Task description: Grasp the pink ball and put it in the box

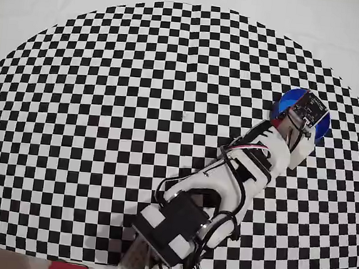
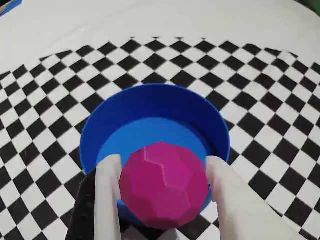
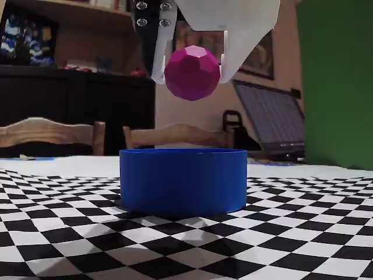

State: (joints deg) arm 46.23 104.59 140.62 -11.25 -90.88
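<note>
The pink ball [image 3: 192, 73] is a faceted magenta sphere that hangs in the air. My gripper [image 3: 191, 79] is shut on it, one white finger on each side. Straight below stands the box [image 3: 183, 181], a round bright-blue container with upright walls, and a clear gap separates ball and rim. In the wrist view the pink ball [image 2: 162, 185] sits between the gripper [image 2: 164, 161] fingers over the near part of the box [image 2: 150, 100], whose inside looks bare. In the overhead view only a blue edge of the box [image 1: 284, 104] shows beside the wrist; the ball is hidden there.
A black-and-white checkered mat [image 1: 107, 103] covers the table, with plain white cloth beyond it. The arm's body [image 1: 225, 182] reaches from the bottom edge toward the right. Behind the table in the fixed view are wooden chairs [image 3: 52, 131] and a laptop [image 3: 271, 125].
</note>
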